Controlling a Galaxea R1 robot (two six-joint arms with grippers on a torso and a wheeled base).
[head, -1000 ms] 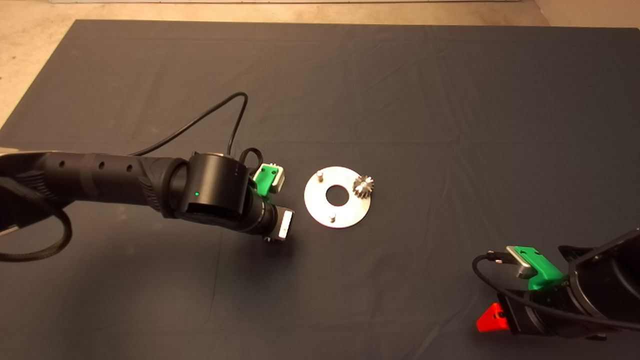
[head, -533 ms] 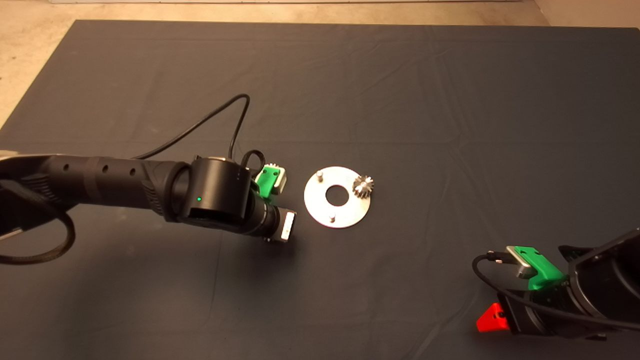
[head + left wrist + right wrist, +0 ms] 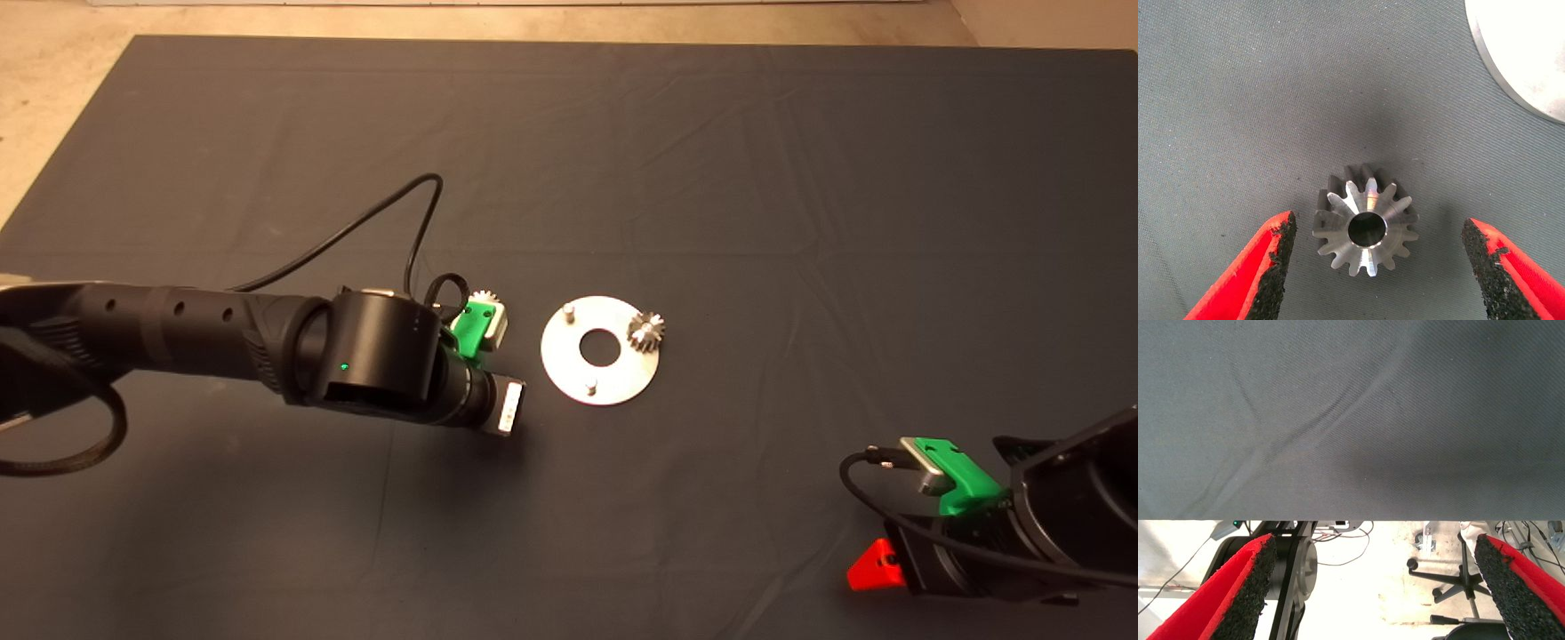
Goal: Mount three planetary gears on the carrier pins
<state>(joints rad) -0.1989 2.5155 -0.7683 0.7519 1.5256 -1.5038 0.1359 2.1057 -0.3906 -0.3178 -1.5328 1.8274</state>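
a small silvery gear (image 3: 1366, 228) lies flat on the dark mat (image 3: 711, 178), its round bore facing straight up, teeth bright and evenly cut. the left gripper (image 3: 1377, 270) hangs over it with fingers spread wide, the gear between them, touching neither. just beyond the fingertips lies the shiny disc (image 3: 601, 350), one gear (image 3: 646, 331) seated on a pin, two pins (image 3: 569, 309) bare. the right gripper (image 3: 1379, 590) waits apart, fingers spread.

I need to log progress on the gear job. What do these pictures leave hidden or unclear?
- Third gear: head view, partly hidden behind the left gripper's green camera mount.
- Left gripper: head view, fingers hidden under its own wrist.
- Disc: left wrist view, cut off by the edge.
- Right gripper: parked, sees only the mat's edge.
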